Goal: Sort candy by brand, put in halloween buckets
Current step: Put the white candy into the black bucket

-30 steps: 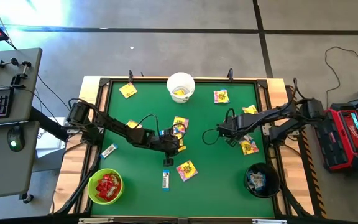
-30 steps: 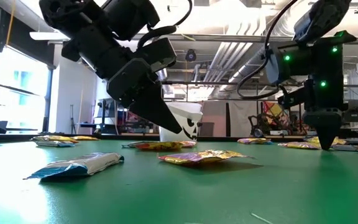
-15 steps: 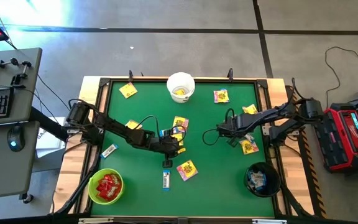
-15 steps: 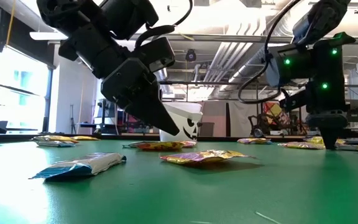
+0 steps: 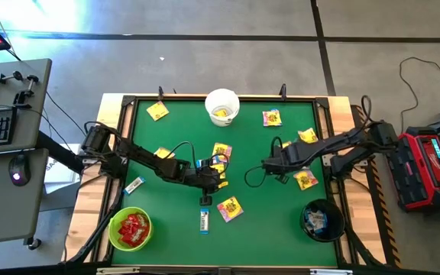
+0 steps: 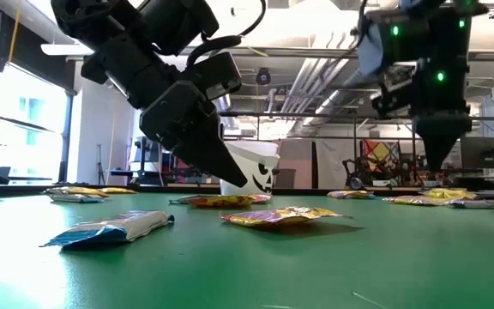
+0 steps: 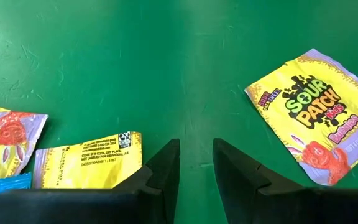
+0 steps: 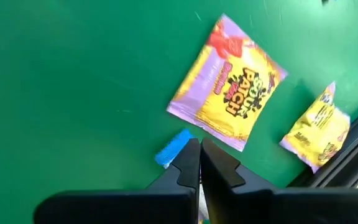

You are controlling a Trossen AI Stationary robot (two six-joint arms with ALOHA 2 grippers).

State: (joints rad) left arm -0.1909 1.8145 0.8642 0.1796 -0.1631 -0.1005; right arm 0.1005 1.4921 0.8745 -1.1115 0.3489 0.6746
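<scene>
left gripper point(image 7: 196, 163) over bare mat — yellow packets point(image 7: 314, 124) flank it.

Robotics lab — concrete floor point(image 5: 205, 61), exposed ceiling ducts point(image 6: 316, 64), keyboard desk point(image 5: 6, 130) at 9 o'clock.

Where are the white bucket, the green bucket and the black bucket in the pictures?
white bucket point(image 5: 232, 102): high view, on its right rim.
green bucket point(image 5: 113, 227): high view, on its left rim.
black bucket point(image 5: 305, 211): high view, on its left rim.
</scene>
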